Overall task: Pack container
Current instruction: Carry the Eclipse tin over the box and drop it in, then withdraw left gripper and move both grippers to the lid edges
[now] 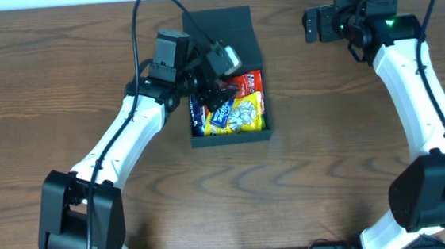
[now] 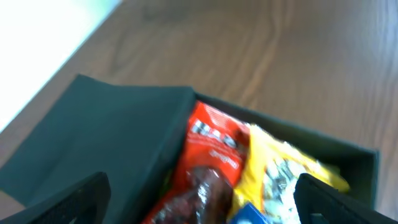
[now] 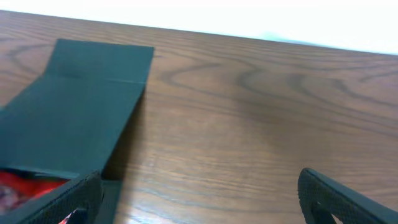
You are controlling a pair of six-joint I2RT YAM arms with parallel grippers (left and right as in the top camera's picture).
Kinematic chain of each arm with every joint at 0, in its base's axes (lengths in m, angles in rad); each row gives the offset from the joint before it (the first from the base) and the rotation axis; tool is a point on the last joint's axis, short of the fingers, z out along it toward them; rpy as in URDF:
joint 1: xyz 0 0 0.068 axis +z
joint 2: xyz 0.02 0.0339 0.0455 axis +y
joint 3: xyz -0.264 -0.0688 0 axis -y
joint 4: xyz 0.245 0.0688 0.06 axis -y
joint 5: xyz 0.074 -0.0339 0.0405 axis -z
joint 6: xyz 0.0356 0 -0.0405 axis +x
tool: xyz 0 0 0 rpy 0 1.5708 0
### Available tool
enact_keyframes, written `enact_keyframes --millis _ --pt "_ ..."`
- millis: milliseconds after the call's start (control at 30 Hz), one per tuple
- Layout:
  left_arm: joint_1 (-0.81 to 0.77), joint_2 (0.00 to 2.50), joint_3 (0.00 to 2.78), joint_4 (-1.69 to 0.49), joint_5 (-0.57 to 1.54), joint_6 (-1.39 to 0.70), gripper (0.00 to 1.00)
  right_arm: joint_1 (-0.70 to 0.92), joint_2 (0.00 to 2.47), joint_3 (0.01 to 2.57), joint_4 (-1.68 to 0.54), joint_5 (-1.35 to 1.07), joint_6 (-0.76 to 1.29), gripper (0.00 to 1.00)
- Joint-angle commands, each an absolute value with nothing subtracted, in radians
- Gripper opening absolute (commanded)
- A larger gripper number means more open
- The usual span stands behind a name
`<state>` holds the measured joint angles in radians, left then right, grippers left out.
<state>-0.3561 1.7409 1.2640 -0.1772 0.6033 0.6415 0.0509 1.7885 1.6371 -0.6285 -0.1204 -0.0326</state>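
The container (image 1: 264,133) is a dark box in the middle of the table with its flap lid (image 1: 218,21) open toward the far side. Inside lie a red snack packet (image 1: 249,83), a yellow packet (image 1: 245,113) and a blue packet (image 1: 200,118). My left gripper (image 1: 221,83) is open and hovers over the box's left part, above the packets. In the left wrist view the lid (image 2: 93,137), the red packet (image 2: 208,162) and the yellow packet (image 2: 280,180) lie between the spread fingers. My right gripper (image 1: 314,23) is open and empty, right of the lid (image 3: 74,106).
The brown wooden table (image 1: 330,172) stretches around the box. A black cable (image 1: 146,11) arcs over the left arm behind the box. The table's far edge meets a white wall (image 3: 249,15).
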Motion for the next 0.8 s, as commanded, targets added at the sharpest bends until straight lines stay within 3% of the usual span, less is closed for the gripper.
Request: enact_keyframes --millis 0,67,100,167,200,267,300,333,600,767 --pt "-0.317 1.719 1.279 -0.134 0.622 0.468 0.95 0.048 1.792 1.641 -0.632 -0.207 -0.015 0.99" --pt "-0.288 1.719 1.279 -0.122 0.621 0.443 0.95 0.049 1.792 1.641 -0.632 -0.228 -0.015 0.98" --pt "-0.274 1.719 1.279 -0.122 0.621 0.440 0.99 0.049 1.792 1.641 -0.632 -0.242 -0.015 0.93" --pt "-0.235 1.719 1.279 -0.121 0.619 0.432 0.73 0.054 1.792 1.641 -0.632 -0.263 -0.015 0.77" --pt "-0.214 1.719 1.279 -0.115 0.616 0.421 0.51 0.056 1.792 1.641 -0.632 -0.263 -0.015 0.61" --pt "-0.175 1.720 1.279 -0.088 0.577 0.392 0.16 0.060 1.792 1.641 -0.630 -0.263 -0.015 0.36" --pt "-0.156 1.721 1.279 -0.070 0.537 0.376 0.06 0.060 1.792 1.641 -0.628 -0.263 -0.015 0.18" --pt "-0.141 1.724 1.279 -0.053 0.511 0.373 0.06 0.061 1.792 1.641 -0.628 -0.263 -0.015 0.01" --pt "-0.090 1.740 1.279 0.007 0.598 0.358 0.06 0.075 1.864 1.640 -0.618 -0.334 0.057 0.01" --pt "-0.072 1.847 1.280 0.125 0.584 0.162 0.06 0.074 1.993 1.640 -0.555 -0.443 0.223 0.01"
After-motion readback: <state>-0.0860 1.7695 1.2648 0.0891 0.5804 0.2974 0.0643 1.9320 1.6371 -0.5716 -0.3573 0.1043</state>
